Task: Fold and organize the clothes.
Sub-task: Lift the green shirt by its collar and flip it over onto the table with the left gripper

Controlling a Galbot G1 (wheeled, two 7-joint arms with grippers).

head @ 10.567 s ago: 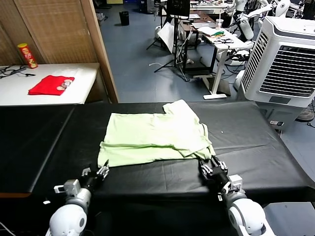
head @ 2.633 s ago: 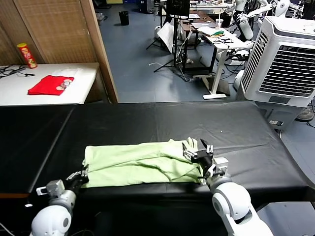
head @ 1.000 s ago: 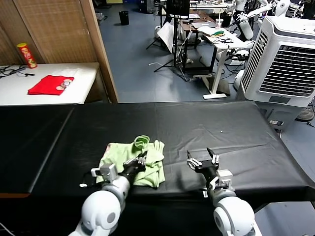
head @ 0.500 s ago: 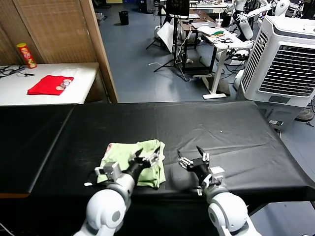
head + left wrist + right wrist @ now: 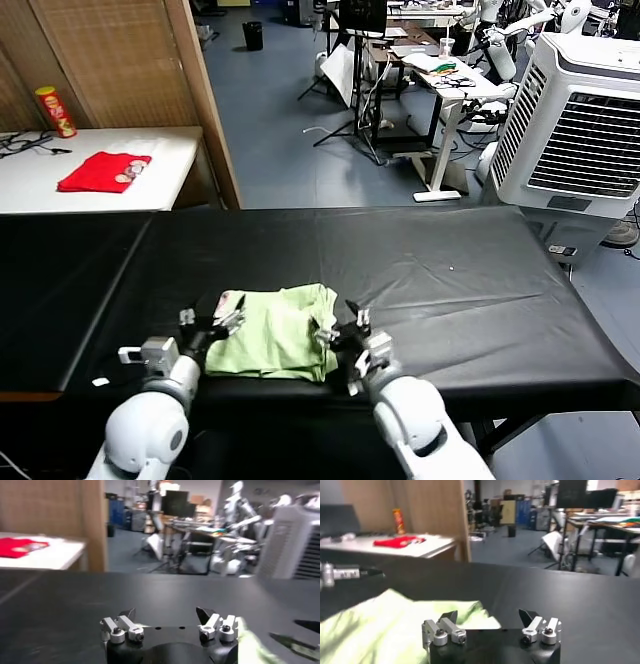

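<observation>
The pale light-green T-shirt (image 5: 275, 338) lies folded into a small bundle near the front edge of the black table (image 5: 450, 290). My left gripper (image 5: 212, 322) is open and empty at the bundle's left edge, well above the table. My right gripper (image 5: 342, 325) is open and empty at the bundle's right edge. In the left wrist view the open left gripper (image 5: 165, 615) holds nothing and the shirt (image 5: 250, 647) shows beside it. In the right wrist view the open right gripper (image 5: 489, 615) is just above the shirt (image 5: 385, 625).
A folded red garment (image 5: 103, 171) and a red and yellow can (image 5: 55, 112) sit on a white table at the back left. A wooden partition (image 5: 200, 100) stands behind the table. A white air cooler (image 5: 575, 110) stands at the right.
My left gripper has moved left off the top of the bundle to its left edge. My right gripper has moved left up to the bundle's right edge. The bundle lies flatter.
</observation>
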